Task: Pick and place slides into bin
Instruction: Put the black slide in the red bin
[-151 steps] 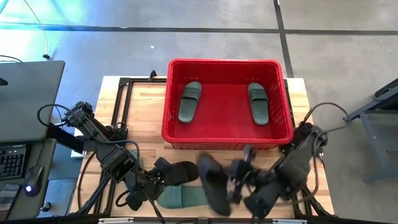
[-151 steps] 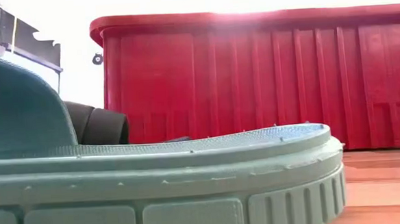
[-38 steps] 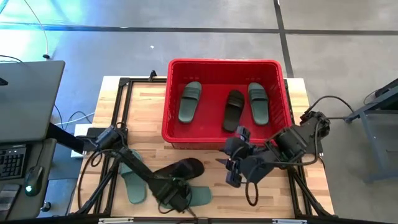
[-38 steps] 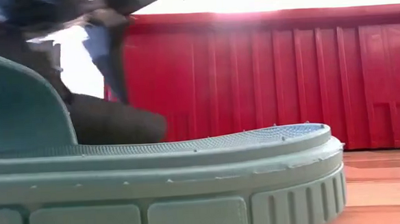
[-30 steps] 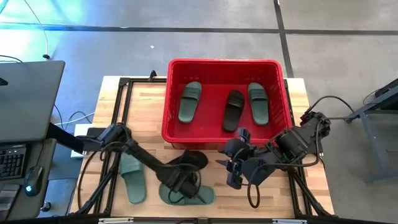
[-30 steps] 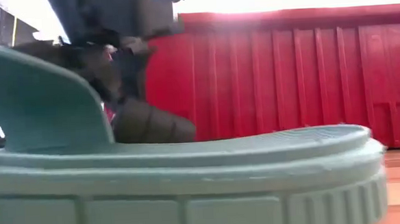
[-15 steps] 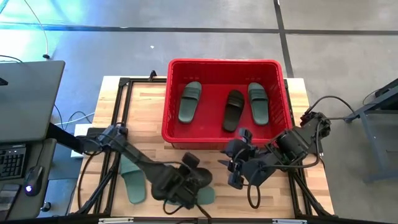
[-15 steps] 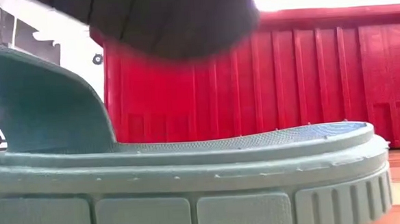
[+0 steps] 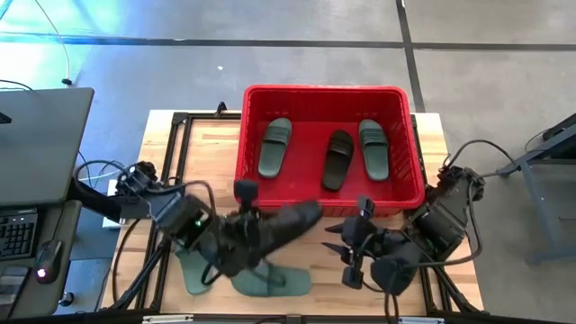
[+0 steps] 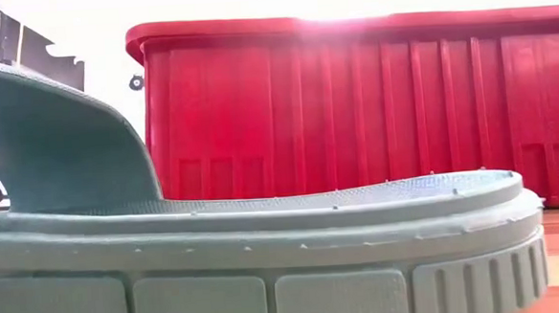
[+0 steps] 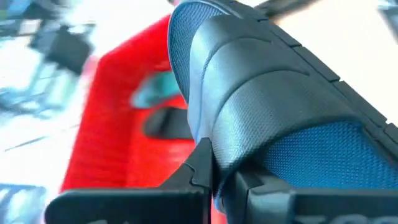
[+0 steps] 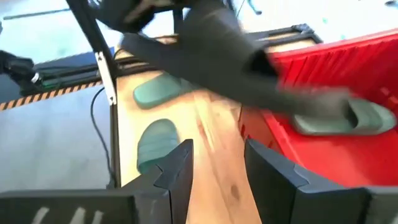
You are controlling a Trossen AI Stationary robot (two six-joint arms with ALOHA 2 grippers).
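My left tool point(image 9: 256, 225) is clamped on the black slide point(image 9: 292, 219), lifted near the red bin's point(image 9: 247, 135) front wall for dropping in. My right tool point(image 9: 346, 247) waits open, empty, toward the desk's point(image 9: 211, 135) front-right corner.

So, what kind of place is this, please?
Probably a robot lab or workshop: a wooden table on a bare concrete floor marked with dark tape lines, and a desk with a keyboard beside it.

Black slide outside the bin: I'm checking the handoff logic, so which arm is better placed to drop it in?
Left. The left gripper holds the black slide beside the bin; the right gripper is open, empty.
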